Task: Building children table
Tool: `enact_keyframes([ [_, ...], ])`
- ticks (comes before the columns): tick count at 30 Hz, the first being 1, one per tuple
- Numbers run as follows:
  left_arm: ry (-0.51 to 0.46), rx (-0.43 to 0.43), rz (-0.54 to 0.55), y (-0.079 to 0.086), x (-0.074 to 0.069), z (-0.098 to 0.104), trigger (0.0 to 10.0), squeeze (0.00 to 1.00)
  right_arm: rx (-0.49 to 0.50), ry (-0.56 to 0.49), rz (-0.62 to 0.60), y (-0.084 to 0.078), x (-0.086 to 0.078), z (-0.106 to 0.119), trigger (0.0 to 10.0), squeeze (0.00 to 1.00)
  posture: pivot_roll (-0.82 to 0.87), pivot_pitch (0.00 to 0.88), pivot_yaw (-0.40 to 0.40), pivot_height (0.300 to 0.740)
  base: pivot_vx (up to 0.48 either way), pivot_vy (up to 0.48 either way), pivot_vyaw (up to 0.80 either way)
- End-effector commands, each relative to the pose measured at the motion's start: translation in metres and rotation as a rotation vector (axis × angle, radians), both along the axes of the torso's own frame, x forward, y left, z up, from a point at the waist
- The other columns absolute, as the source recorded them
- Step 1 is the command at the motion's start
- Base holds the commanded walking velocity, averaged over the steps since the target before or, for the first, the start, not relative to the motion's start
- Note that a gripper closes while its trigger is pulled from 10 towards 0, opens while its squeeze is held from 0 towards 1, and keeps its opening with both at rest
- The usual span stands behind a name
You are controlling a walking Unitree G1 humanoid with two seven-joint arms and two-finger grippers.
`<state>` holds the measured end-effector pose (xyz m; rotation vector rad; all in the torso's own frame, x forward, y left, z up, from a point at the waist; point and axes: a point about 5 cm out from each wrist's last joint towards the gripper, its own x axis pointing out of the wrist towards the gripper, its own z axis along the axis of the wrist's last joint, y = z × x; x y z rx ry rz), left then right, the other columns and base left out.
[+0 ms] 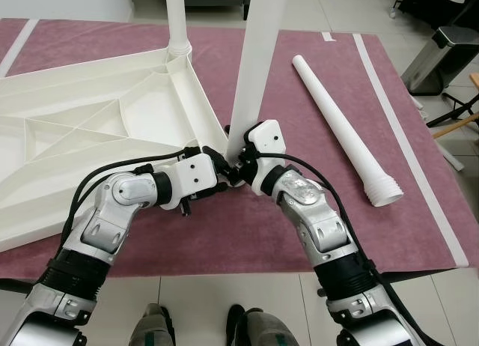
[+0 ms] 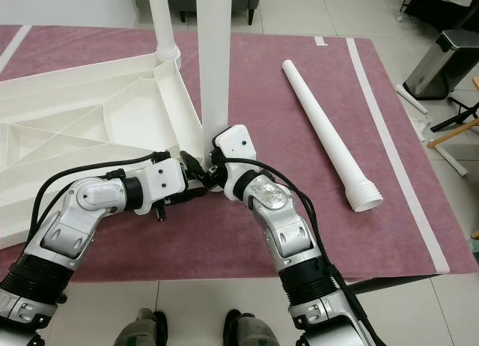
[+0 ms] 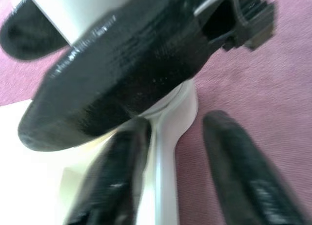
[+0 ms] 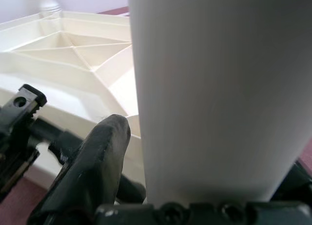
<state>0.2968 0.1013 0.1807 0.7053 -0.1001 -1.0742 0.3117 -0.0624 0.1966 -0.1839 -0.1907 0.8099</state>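
Step in hand: seating a second leg. The right gripper (image 1: 241,160), jaws clamped on the upright leg (image 1: 258,54), holds it at the near corner of the inverted tabletop (image 1: 90,121) on the maroon rug (image 1: 314,159); next it likely needs turning into the socket while the corner is steadied. The left wrist view adds that the left gripper (image 1: 228,174) has jaws narrowly parted astride the corner rim (image 3: 168,137); head views show the spare leg (image 1: 340,125) lying apart.

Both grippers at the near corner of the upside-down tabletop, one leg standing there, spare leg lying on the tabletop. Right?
Not quite. The spare leg lies on the purple rug, to the right of the tabletop, not on it; the left eye view shows this. The rest holds: left gripper and right gripper meet at the near corner, where a leg stands upright.
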Motion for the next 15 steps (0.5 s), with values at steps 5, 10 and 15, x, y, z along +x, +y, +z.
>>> enact_keyframes([
  [5,-0.014,0.027,-0.056,0.002,-0.012,0.005,10.0,0.00,-0.011,-0.022,0.137,-0.005,-0.013,0.008,10.0,0.00,0.13,0.153,-0.027,0.740,0.000,0.000,0.00],
  [10,-0.004,0.038,-0.016,0.011,-0.014,0.006,10.0,0.00,-0.036,-0.019,0.146,-0.022,-0.019,0.007,10.0,0.00,0.13,0.143,-0.024,0.740,0.000,0.000,0.00],
  [15,0.027,0.074,0.001,0.017,-0.014,0.000,10.0,0.00,-0.033,0.001,0.108,-0.037,-0.021,0.002,10.0,0.00,0.13,0.139,-0.010,0.740,0.000,0.000,0.00],
])
